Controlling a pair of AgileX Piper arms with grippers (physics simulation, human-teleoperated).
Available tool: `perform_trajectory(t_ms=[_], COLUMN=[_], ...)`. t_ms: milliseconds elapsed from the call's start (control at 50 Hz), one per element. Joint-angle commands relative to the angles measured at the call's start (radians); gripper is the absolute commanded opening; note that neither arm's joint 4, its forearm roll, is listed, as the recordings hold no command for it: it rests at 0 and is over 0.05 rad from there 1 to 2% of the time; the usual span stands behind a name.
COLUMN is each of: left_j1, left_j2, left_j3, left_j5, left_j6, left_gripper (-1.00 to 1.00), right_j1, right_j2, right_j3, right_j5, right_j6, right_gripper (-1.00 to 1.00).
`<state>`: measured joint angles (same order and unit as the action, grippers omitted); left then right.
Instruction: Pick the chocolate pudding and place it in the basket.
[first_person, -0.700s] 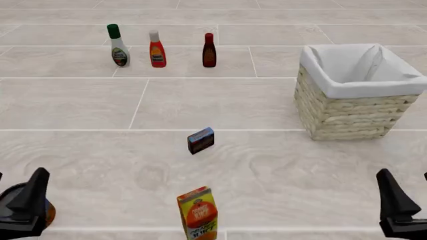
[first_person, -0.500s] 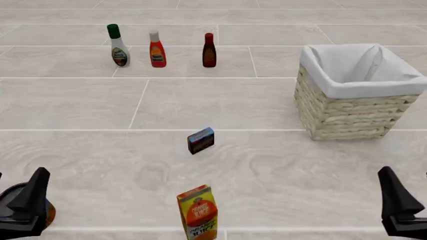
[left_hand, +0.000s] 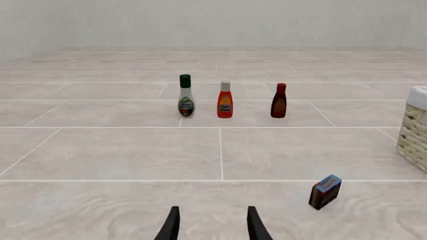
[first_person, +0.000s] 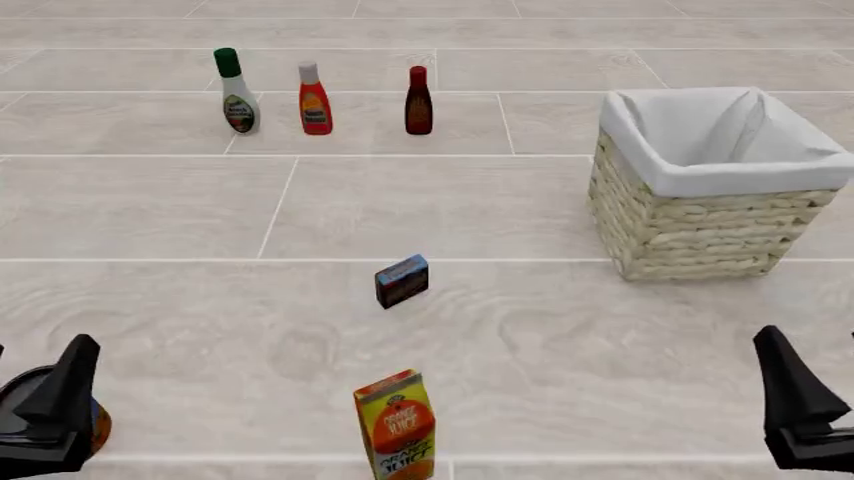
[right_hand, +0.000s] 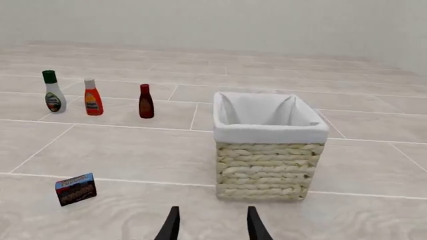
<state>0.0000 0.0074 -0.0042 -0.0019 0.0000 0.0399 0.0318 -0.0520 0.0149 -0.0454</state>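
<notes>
The chocolate pudding (first_person: 402, 280) is a small dark carton with a blue top, standing alone at mid-table; it also shows in the left wrist view (left_hand: 325, 191) and the right wrist view (right_hand: 75, 189). The basket (first_person: 711, 185), pale wicker with a white liner, stands at the right, also seen in the right wrist view (right_hand: 270, 146) and at the edge of the left wrist view (left_hand: 415, 130). My left gripper (left_hand: 212, 226) is open and empty at the near left (first_person: 54, 400). My right gripper (right_hand: 211, 224) is open and empty at the near right (first_person: 801, 405).
An orange-yellow juice carton (first_person: 395, 425) stands at the near edge, in front of the pudding. Three bottles stand in a row at the far left: white with green cap (first_person: 236, 92), red (first_person: 314, 99), dark brown (first_person: 419, 101). A can (first_person: 96, 425) sits behind my left gripper.
</notes>
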Motion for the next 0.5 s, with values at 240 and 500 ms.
perform_trajectory(t_ms=[240,500], left_j1=[0.000,0.000], left_j2=[0.000,0.000], left_j3=[0.000,0.000], left_j5=[0.000,0.000], left_j6=[0.000,0.000], left_gripper=[1.00,1.00], right_j1=[0.134,0.188], right_j2=[0.284,0.475], right_j3=[-0.084,-0.155], right_j5=[-0.183,-0.257], right_j6=[-0.059,-0.039], right_gripper=[1.00,1.00])
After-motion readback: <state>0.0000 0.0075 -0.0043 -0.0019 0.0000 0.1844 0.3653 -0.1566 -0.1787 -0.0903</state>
